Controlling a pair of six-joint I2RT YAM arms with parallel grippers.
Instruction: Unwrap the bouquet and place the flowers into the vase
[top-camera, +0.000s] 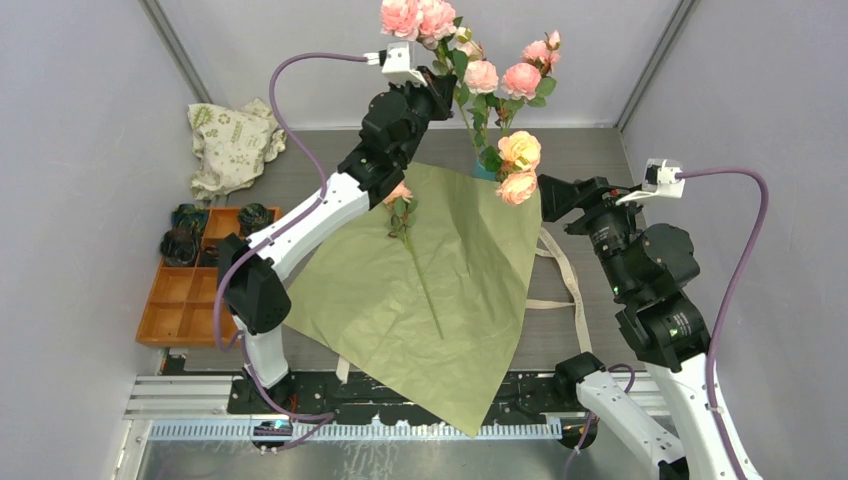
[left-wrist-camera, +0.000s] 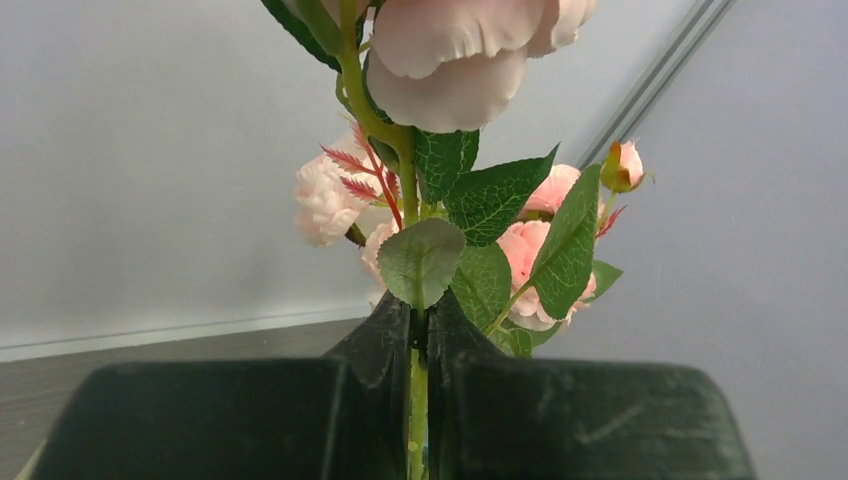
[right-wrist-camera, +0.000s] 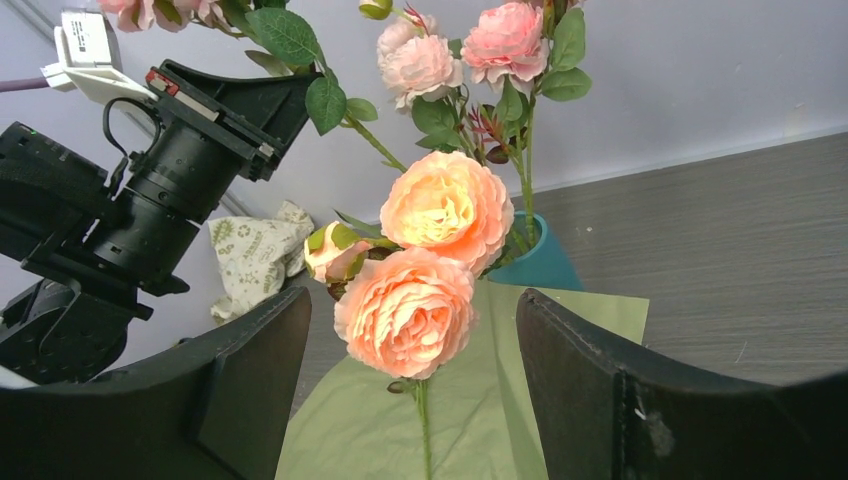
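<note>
The bouquet's olive-green sheet (top-camera: 420, 290) lies spread flat on the table. One flower (top-camera: 405, 225) lies on it near its far corner. My left gripper (top-camera: 440, 88) is raised high at the back, shut on the green stem (left-wrist-camera: 418, 400) of a pink flower (top-camera: 415, 16). The teal vase (right-wrist-camera: 545, 262) stands behind the sheet's far corner and holds pink blooms (top-camera: 500, 78). Two peach blooms (right-wrist-camera: 425, 255) hang in front of it. My right gripper (right-wrist-camera: 412, 300) is open, with the lower peach bloom just beyond its fingertips and no contact showing.
A white leaf-printed cloth bag (top-camera: 232, 145) lies at the back left. An orange compartmented tray (top-camera: 185, 300) sits at the left edge. A beige ribbon (top-camera: 562, 270) trails on the table right of the sheet. Grey walls close in on three sides.
</note>
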